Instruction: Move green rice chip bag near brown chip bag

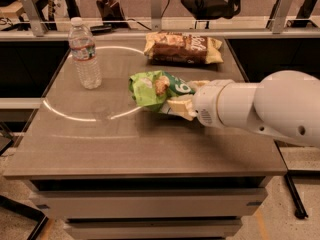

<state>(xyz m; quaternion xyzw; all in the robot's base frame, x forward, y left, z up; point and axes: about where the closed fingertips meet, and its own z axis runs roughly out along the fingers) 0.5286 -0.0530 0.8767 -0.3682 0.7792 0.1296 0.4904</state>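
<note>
The green rice chip bag (155, 90) is a crinkly lime-green bag held just above the middle of the table. My gripper (184, 98) is shut on its right end, with pale fingers (181, 107) showing under and beside the bag. The large white arm (260, 106) comes in from the right. The brown chip bag (182, 48) lies flat at the table's far edge, a little beyond and right of the green bag, apart from it.
A clear water bottle (84, 54) with a white cap stands upright at the table's far left. The grey table top (125, 144) ends at a front edge below. Metal railing posts (156, 4) and a dark chair stand behind the table.
</note>
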